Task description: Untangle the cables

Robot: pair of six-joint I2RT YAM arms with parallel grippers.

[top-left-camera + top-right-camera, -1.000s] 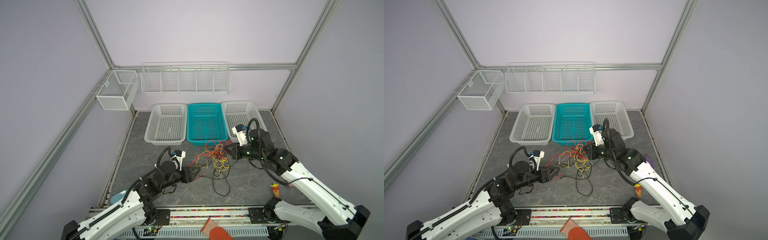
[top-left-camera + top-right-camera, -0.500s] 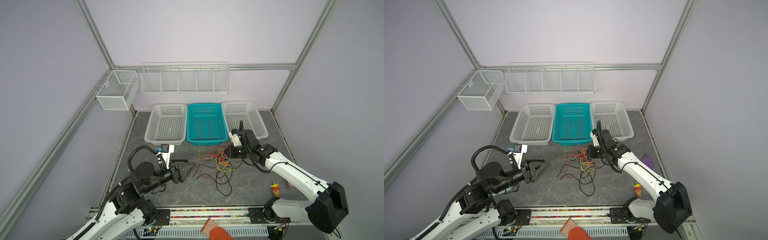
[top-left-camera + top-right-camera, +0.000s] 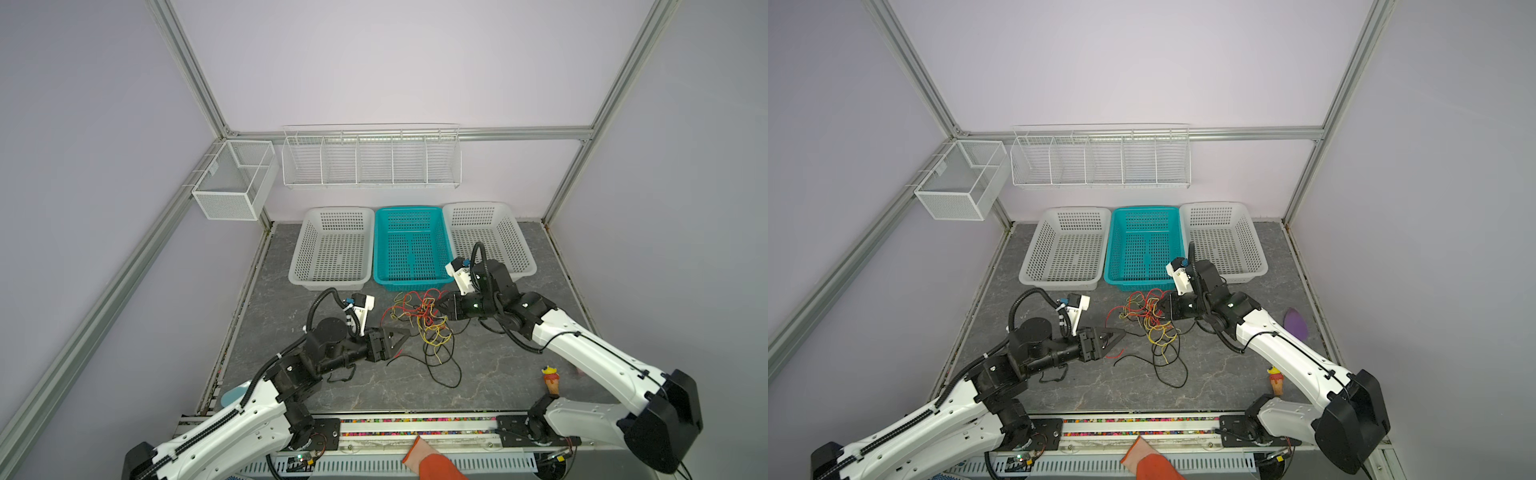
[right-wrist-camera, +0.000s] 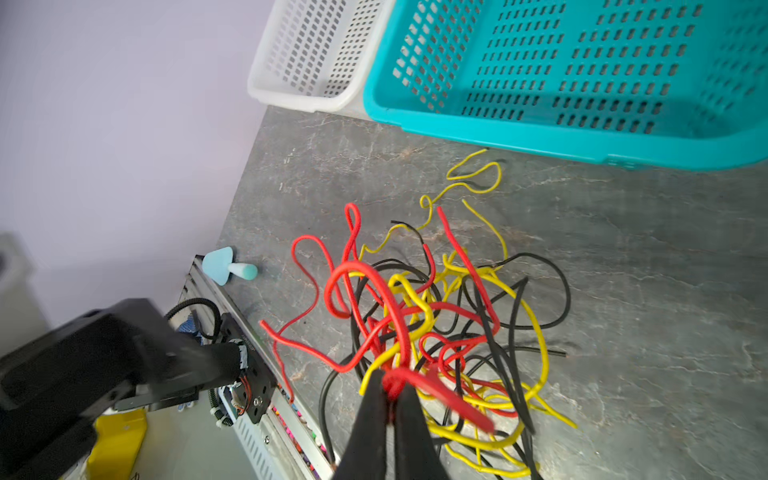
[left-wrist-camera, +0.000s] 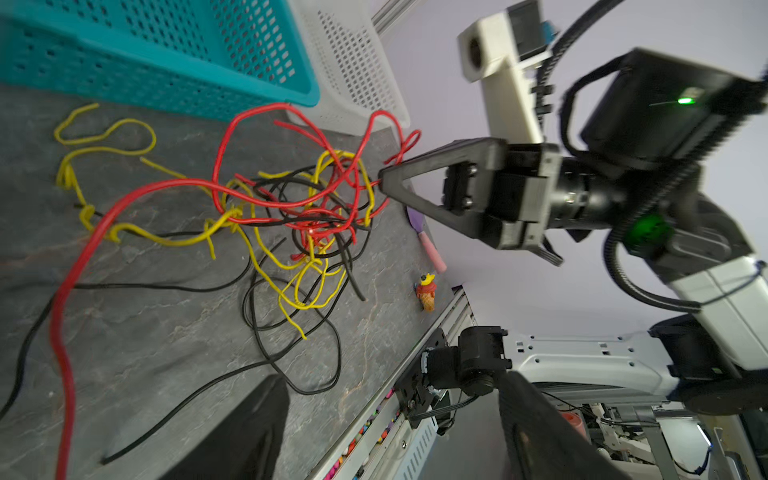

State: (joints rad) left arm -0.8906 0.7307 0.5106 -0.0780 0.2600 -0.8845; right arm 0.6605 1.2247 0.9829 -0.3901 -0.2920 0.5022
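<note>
The cables (image 3: pixel 419 318) (image 3: pixel 1148 316) lie as one loose tangle of red, yellow and black wires on the grey table, in front of the teal basket (image 3: pixel 409 245). At the tangle's right edge my right gripper (image 3: pixel 437 309) (image 3: pixel 1161 309) (image 4: pixel 390 388) is shut on a red cable, pinched at the fingertips. It also shows in the left wrist view, as the right gripper (image 5: pixel 382 183). My left gripper (image 3: pixel 401 343) (image 3: pixel 1116 343) (image 5: pixel 390 376) stands open just left of the tangle. Nothing is between its fingers, and loose black and red cable ends lie close by.
Two white baskets (image 3: pixel 332 249) (image 3: pixel 486 237) flank the teal one at the back. A wire rack (image 3: pixel 370 158) and a mesh box (image 3: pixel 232 183) hang on the walls. A toy ice-cream cone (image 3: pixel 552 380), a purple piece (image 3: pixel 1295 324) and a light blue piece (image 4: pixel 226 266) lie near the table's edges.
The left gripper has opened wider, and its arm drew back and then came forward toward the tangle. The right gripper, still shut, shifted slightly left with the red cable.
</note>
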